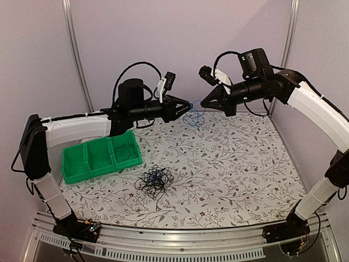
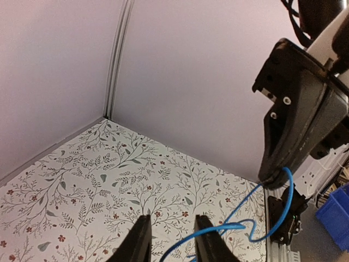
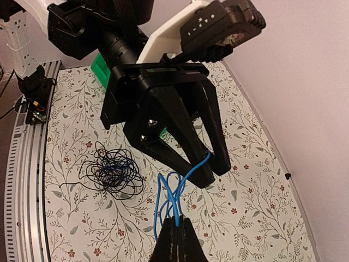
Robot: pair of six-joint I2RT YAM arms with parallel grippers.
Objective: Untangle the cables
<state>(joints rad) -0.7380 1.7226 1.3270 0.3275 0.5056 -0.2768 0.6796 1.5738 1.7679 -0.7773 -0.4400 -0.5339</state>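
Green bin [image 1: 87, 174] with thin black cable [image 1: 127, 154] in one end compartment, raised right gripper [image 1: 203, 102] pinching blue cable [image 1: 194, 118], left gripper [image 1: 187, 104] parted opposite.

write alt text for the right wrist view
The right gripper, shut, holds loops of blue cable above a floral table. One strand reaches up between the parted fingers of the left gripper, which faces it. A mostly black tangle lies on the table at the picture's left.
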